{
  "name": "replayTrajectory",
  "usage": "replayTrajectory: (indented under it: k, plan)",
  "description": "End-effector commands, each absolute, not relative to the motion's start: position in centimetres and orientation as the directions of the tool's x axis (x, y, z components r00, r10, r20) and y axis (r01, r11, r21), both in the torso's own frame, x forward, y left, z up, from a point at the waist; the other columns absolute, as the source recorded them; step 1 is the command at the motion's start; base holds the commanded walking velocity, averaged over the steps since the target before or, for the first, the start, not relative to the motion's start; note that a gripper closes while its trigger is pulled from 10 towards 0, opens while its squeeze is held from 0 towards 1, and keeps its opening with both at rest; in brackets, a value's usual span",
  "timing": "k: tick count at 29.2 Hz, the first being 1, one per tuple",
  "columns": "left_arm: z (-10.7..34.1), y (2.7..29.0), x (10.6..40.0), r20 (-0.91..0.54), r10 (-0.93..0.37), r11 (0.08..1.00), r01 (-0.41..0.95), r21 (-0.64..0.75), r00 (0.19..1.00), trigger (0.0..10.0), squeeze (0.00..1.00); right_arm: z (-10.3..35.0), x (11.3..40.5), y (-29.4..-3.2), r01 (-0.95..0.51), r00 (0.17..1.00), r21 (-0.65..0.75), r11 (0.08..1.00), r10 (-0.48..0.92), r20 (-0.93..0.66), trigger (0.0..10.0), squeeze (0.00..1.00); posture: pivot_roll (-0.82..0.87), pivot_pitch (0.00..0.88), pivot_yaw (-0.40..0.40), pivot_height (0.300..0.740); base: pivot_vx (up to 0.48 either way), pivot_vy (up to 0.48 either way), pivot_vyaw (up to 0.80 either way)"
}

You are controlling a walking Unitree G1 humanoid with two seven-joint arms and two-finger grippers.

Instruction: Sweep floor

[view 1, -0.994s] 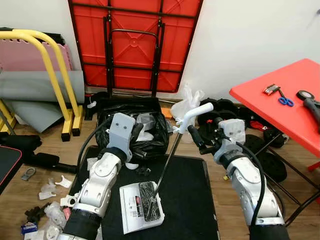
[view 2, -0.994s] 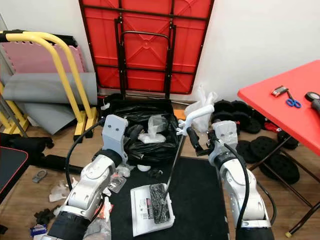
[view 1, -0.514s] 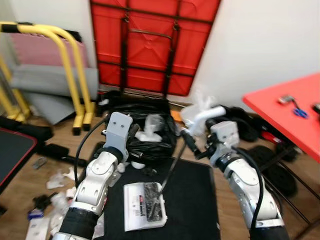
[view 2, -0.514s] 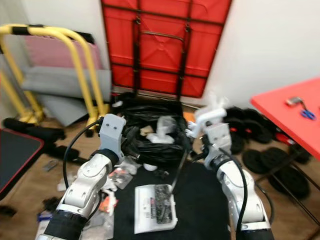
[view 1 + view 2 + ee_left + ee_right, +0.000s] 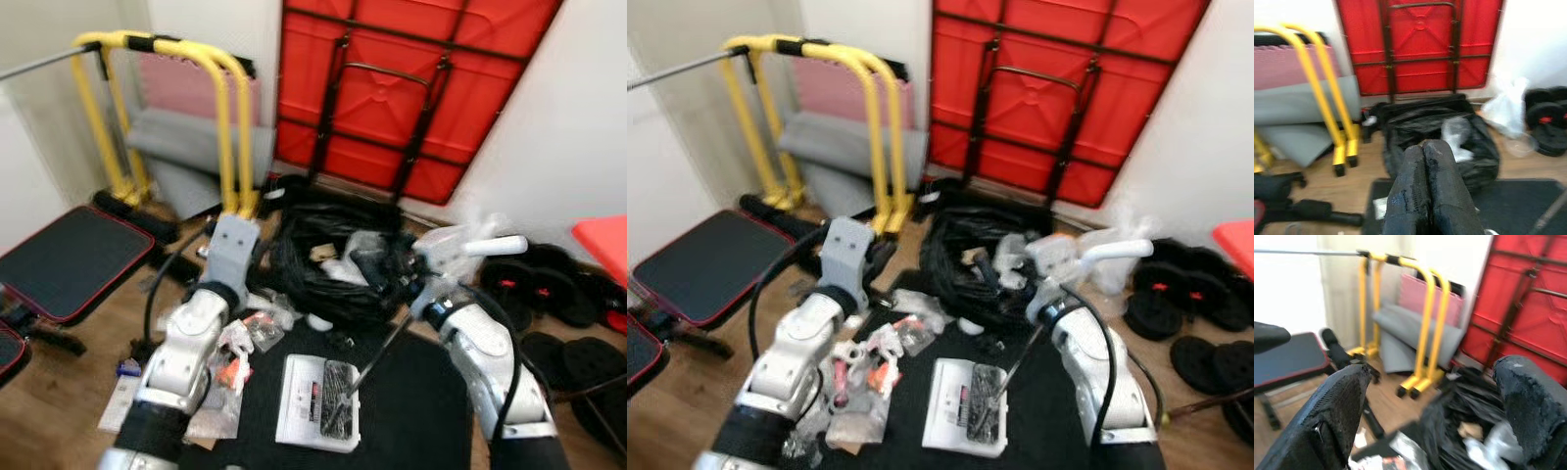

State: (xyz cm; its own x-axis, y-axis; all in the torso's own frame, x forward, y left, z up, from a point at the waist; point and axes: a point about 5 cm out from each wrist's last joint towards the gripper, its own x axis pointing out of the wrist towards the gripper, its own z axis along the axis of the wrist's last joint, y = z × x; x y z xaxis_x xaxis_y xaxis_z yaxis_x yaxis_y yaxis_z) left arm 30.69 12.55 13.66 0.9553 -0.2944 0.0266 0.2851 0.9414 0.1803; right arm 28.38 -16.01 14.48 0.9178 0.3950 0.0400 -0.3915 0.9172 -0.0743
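Observation:
A broom stands in front of me: white grip (image 5: pixel 490 247), thin rod (image 5: pixel 377 354), dark brush head (image 5: pixel 333 411) resting on a white dustpan (image 5: pixel 302 416) on the black mat (image 5: pixel 431 411). My right gripper (image 5: pixel 1435 369) is beside the rod's top, open, with nothing between its fingers; what holds the rod is hidden. My left gripper (image 5: pixel 1423 147) is shut and empty, held over the mat's left edge and pointing at the open black rubbish bag (image 5: pixel 333 259). Plastic wrappers and paper scraps (image 5: pixel 240 352) lie on the wooden floor under my left arm.
A yellow tube frame (image 5: pixel 230 108) and grey and pink mats stand at the back left. A folded red table (image 5: pixel 411 88) leans on the wall. A black bench pad (image 5: pixel 69 259) lies at the left. Weight plates (image 5: pixel 558 284) and a red table corner (image 5: pixel 602 245) are at the right.
The whole view has swung to the left: the red table with its tools slid out and the bench pad came in. The broom's white grip has gone from the left of my right gripper to its right.

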Motion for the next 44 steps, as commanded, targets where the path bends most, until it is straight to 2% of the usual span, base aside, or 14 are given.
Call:
replayTrajectory:
  k: [1,23,44]
  plan:
    - [13.46,12.11,30.48,0.017,-0.319,0.935,0.312,0.171,0.948,10.0,0.0,14.24,28.29,-16.15,-0.4,0.915,-0.064,0.914,0.403,0.031,10.0,0.0,-0.15,0.021,-0.127,0.74,0.0,0.0,0.78]
    - [13.64,11.73,30.31,0.004,-0.371,0.913,0.364,0.182,0.929,10.0,0.0,14.19,28.38,-16.27,-0.403,0.914,-0.031,0.915,0.404,0.031,10.0,0.0,-0.15,0.032,-0.121,0.74,0.0,0.0,0.77]
    - [13.42,12.03,30.52,-0.024,-0.345,0.919,0.343,0.196,0.938,10.0,0.0,14.23,28.45,-16.19,-0.41,0.911,-0.023,0.912,0.411,0.028,10.0,0.0,-0.14,0.038,-0.123,0.74,0.0,0.0,0.77]
